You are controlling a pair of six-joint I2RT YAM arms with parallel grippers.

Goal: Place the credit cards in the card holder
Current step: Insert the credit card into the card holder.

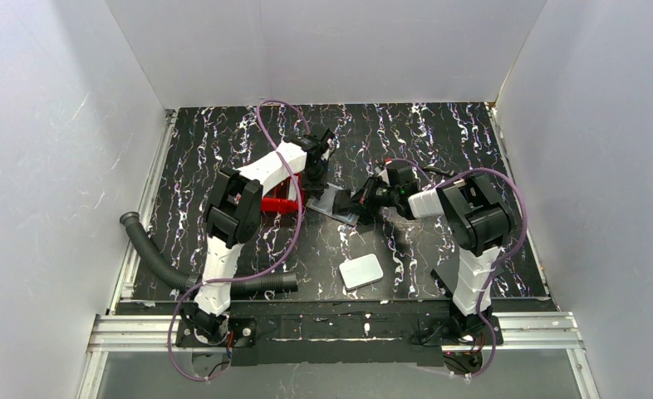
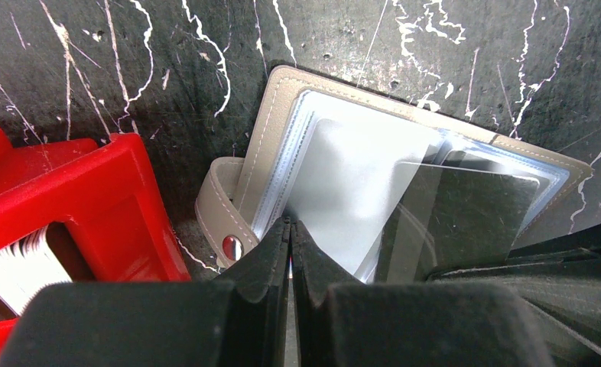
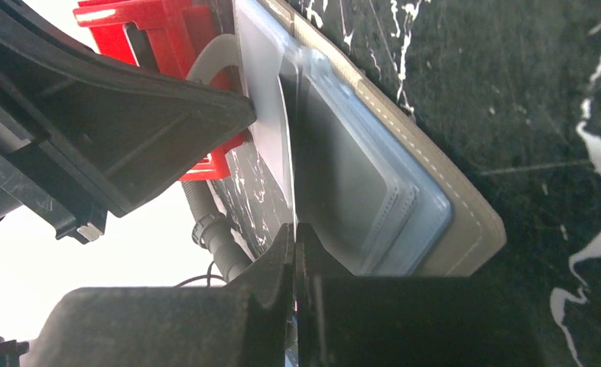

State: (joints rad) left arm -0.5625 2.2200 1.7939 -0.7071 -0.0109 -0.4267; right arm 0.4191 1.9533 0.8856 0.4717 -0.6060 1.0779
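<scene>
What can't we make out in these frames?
- card holder, top external: too small, and both arms overlap it.
- credit card far edge, left wrist: glare on the clear sleeves, so whether it is in a pocket is unclear.
- What the right tool pinches, right wrist: edge-on and dark.
- red tray card count, left wrist: cut off by the frame edge.

No word, number, brand or sign can be read in any view; the credit card [image 2: 343, 191] shows only a plain dark face; the card holder [image 2: 282, 99] has a bare stitched cover and clear sleeves with no legible print; the stacked cards [image 2: 14, 271] in the red tray [image 2: 91, 191] show only their edges, too small to tell any marking.
</scene>
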